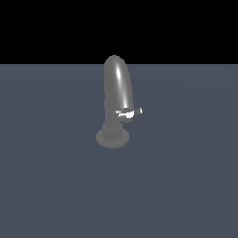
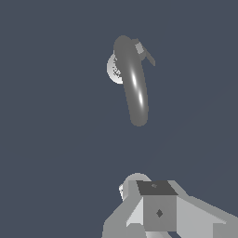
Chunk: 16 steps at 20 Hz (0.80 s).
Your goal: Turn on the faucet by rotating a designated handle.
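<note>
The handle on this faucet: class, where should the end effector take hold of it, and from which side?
Probably at the free tip of the handle, coming from the exterior view's right: the thin lever sticks out sideways there, clear of the faucet stem.

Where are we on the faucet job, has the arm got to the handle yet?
Nothing looks done yet. In the exterior view the faucet stands alone, its handle sticking out toward that view's right with no arm near it. In hand: the wrist view looks down on the faucet from well away, nothing touching it. Left: approach, contact the handle, rotate it. The gripper's fingers cannot be made out.
</note>
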{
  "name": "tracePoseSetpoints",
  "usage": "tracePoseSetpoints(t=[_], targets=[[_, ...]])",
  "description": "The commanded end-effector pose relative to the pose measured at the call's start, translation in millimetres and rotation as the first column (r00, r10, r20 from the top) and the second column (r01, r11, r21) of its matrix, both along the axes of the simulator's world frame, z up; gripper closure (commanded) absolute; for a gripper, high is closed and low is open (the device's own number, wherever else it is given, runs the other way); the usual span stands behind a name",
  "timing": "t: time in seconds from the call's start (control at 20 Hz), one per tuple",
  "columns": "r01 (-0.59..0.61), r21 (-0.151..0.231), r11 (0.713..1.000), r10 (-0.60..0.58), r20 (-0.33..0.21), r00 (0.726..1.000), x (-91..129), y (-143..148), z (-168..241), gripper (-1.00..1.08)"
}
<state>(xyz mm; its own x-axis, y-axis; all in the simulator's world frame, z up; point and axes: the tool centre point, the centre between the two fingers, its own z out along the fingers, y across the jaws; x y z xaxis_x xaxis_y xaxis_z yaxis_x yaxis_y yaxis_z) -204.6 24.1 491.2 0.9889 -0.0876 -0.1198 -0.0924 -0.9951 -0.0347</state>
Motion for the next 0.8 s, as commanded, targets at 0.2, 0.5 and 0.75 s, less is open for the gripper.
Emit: tracePoseSetpoints(t=[0.2, 0.5, 0.75], targets=[[0.089, 0.029, 0.996, -0.085, -0.110, 0.990, 32, 3, -6, 1.08], [0.175, 0.047, 0.983, -0.161, -0.216, 0.963, 61, 4, -14, 1.08], [0.249, 0.054, 0.967, -0.222, -0.305, 0.926, 86, 2, -24, 1.08]])
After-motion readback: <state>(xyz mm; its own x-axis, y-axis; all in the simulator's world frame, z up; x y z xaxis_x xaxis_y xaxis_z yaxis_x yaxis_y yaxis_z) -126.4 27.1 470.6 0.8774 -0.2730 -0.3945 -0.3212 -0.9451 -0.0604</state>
